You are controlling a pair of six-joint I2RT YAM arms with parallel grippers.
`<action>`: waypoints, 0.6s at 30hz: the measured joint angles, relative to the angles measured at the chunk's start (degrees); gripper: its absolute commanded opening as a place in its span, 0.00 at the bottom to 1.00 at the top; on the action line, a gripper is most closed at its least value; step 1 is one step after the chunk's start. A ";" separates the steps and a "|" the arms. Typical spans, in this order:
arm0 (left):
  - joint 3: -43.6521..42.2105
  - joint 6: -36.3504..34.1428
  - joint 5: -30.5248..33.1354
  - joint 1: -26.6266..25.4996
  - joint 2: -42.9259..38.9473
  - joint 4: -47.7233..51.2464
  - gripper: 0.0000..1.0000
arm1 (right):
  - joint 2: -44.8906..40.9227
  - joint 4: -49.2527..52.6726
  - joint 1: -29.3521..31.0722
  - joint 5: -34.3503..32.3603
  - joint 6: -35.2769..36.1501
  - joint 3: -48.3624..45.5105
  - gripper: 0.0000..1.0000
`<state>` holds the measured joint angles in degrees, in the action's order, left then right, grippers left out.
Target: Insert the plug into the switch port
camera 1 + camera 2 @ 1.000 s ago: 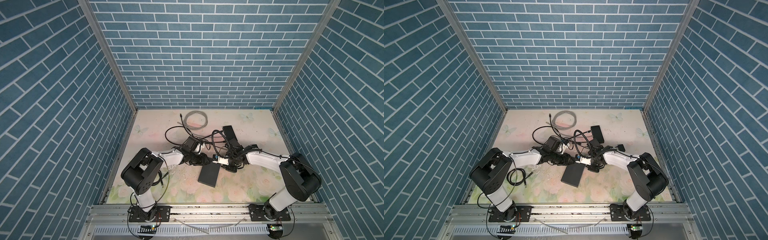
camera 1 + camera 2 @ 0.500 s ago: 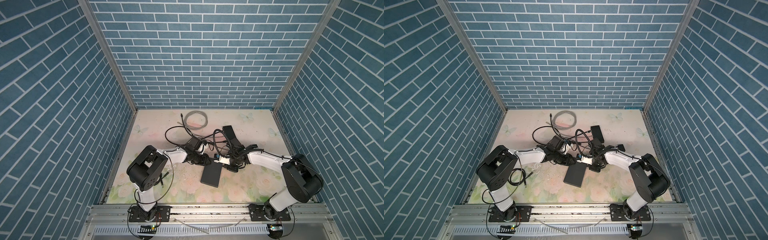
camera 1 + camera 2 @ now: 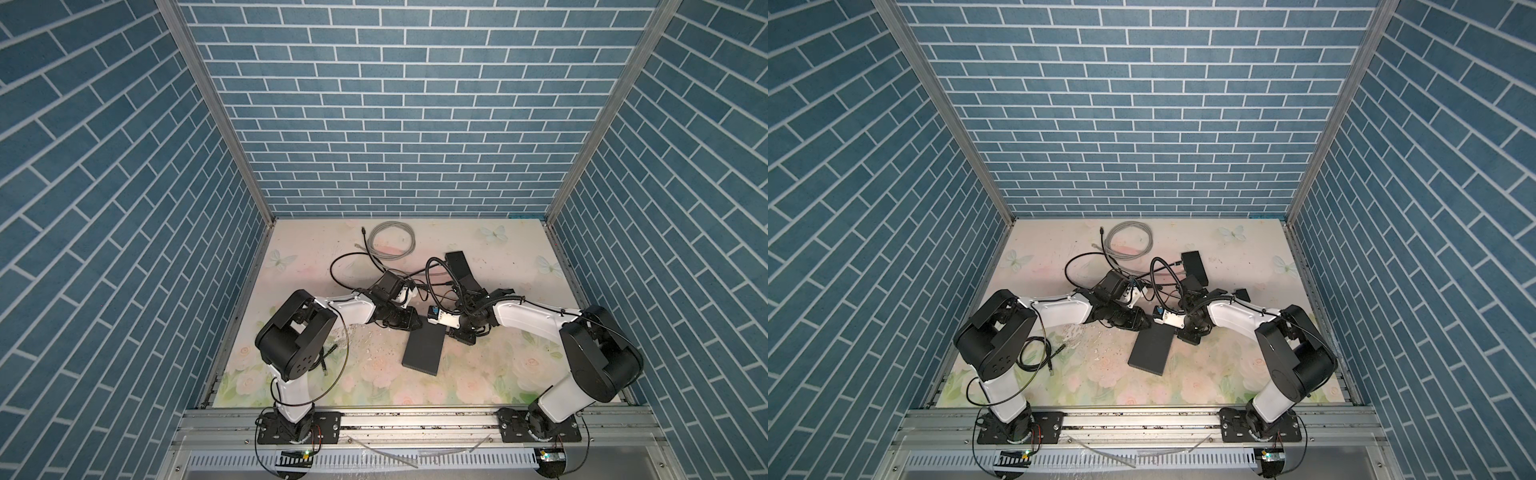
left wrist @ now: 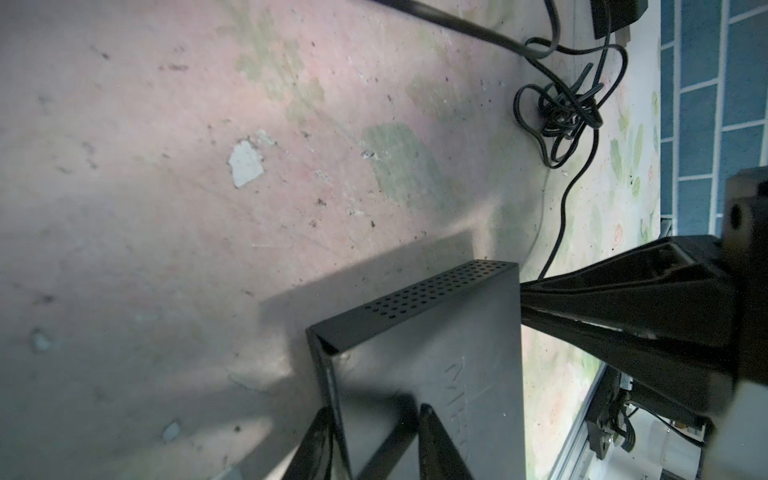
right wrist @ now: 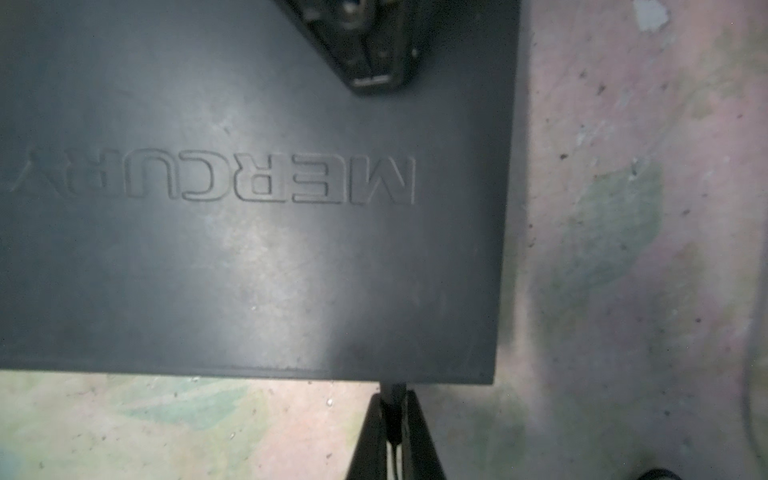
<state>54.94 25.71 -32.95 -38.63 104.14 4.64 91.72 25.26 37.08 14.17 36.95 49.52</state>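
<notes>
The switch [image 3: 424,351] [image 3: 1150,347] is a flat black box lying on the flowered table. My left gripper [image 3: 409,323] [image 3: 1142,322] has closed over its far corner. In the left wrist view one finger [image 4: 318,440] lies against the switch [image 4: 436,332] side wall and the other touches its top face. My right gripper [image 3: 455,332] [image 5: 392,397] is shut on the black plug [image 5: 392,409]. The plug's tip meets the side of the switch [image 5: 249,249] under the top edge. The port itself is hidden there.
A grey coiled cable [image 3: 390,241] lies at the back. A long black box [image 3: 459,266] and tangled black cables [image 3: 436,282] [image 4: 557,112] sit behind both grippers. A loose black cable [image 3: 1034,353] lies by the left arm's base.
My left arm has barely moved at the switch's corner and its jaws have narrowed onto it. The switch has shifted slightly. The right gripper keeps its hold on the plug.
</notes>
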 measured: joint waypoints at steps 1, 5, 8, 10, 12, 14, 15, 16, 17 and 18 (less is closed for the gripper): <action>0.00 0.33 0.07 0.02 0.09 -0.26 0.32 | 0.15 -0.37 -0.07 -0.13 -0.70 0.00 0.00; 0.00 1.11 0.37 0.28 0.31 -1.18 0.32 | 0.48 -1.70 -0.39 -0.42 -2.19 0.00 0.00; 0.00 1.51 0.79 0.50 0.33 -1.55 0.32 | 0.66 -2.80 -0.46 -0.81 -2.45 0.00 0.00; 0.00 1.46 1.40 0.52 0.22 -1.55 0.33 | 0.68 -3.45 -0.46 -1.11 -2.45 0.00 0.00; 0.00 0.92 1.90 0.59 -0.02 -1.27 0.32 | 0.68 -3.87 -0.46 -1.20 -2.10 0.00 0.00; 0.31 -0.87 1.97 0.74 -0.22 -0.15 0.32 | 0.68 -4.13 -0.46 -1.14 -1.42 0.00 0.00; 0.92 -1.92 2.01 0.76 -0.22 1.01 0.31 | 0.68 -4.20 -0.46 -1.09 -0.83 0.00 0.00; 1.53 -2.89 2.14 0.76 -0.13 2.21 0.31 | 0.68 -4.26 -0.46 -1.01 -0.31 0.02 0.00; 2.01 -3.56 2.10 0.76 0.02 3.04 0.31 | 0.68 -4.28 -0.46 -0.87 0.28 0.04 0.00; 2.47 -4.09 2.08 0.76 0.20 3.72 0.31 | 0.70 -4.28 -0.48 -0.72 0.79 0.07 0.00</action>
<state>57.41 21.63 -30.87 -37.87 104.33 8.36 92.42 20.97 36.60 13.45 37.74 49.58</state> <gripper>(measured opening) 0.315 0.075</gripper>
